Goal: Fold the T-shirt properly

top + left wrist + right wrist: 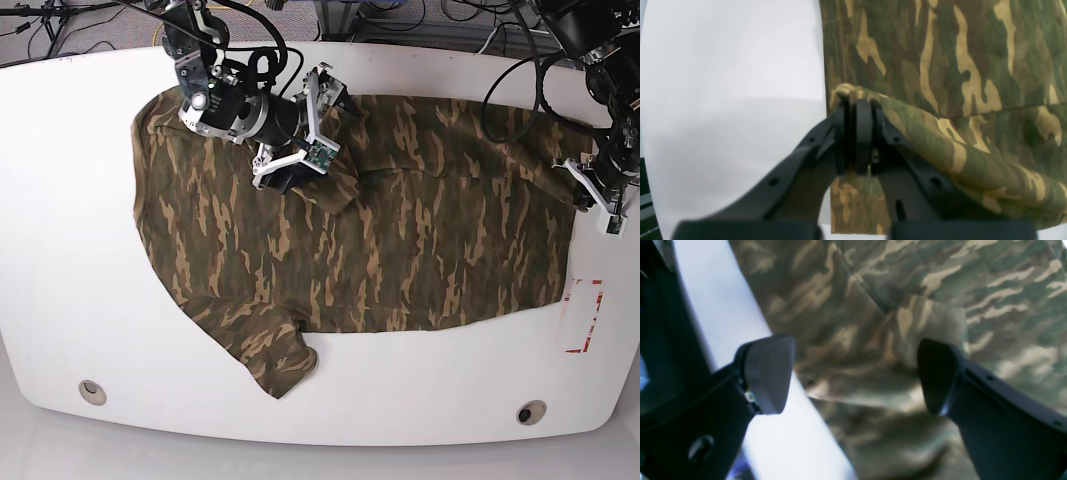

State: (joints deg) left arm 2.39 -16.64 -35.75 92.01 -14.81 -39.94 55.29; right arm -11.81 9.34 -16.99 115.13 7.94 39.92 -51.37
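Your T-shirt (pixel 380 220) lies spread across the white table (pixel 70 300), one sleeve at lower left. Your left gripper (pixel 855 133), at the frame's right edge, pinches its hem. Your right gripper (pixel 857 373) hovers agape, empty, over folded cloth at upper left.

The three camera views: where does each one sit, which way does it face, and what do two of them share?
Left wrist: on the left arm, facing along the shut left end effector, which pinches an edge of the T-shirt.
Right wrist: on the right arm, facing past the open right end effector onto the camouflage cloth.
Base: overhead, looking down on the white table, the spread shirt and both arms.
Shared: all show the T-shirt and the table.
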